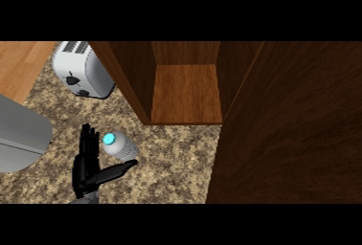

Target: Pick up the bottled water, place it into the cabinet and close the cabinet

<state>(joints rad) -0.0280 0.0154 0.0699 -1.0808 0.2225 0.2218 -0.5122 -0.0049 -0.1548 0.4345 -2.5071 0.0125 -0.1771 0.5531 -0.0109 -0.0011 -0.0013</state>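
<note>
On the speckled counter (170, 158), near its lower left part, sits the bottled water (121, 148), with its blue cap facing up and to the left. Just beside it is the left hand (86, 167). The hand is open: its fingers point straight up along the bottle's left side, and its thumb sticks out under the bottle (I cannot tell if they touch). Farther up, the cabinet (185, 95) stands open, its big brown door (297, 134) swung out on the right. A white toaster (83, 69) stands left of the cabinet.

left hand (85, 168) fingers straight, beside bottled water (121, 147) | cabinet (185, 91) open
</note>
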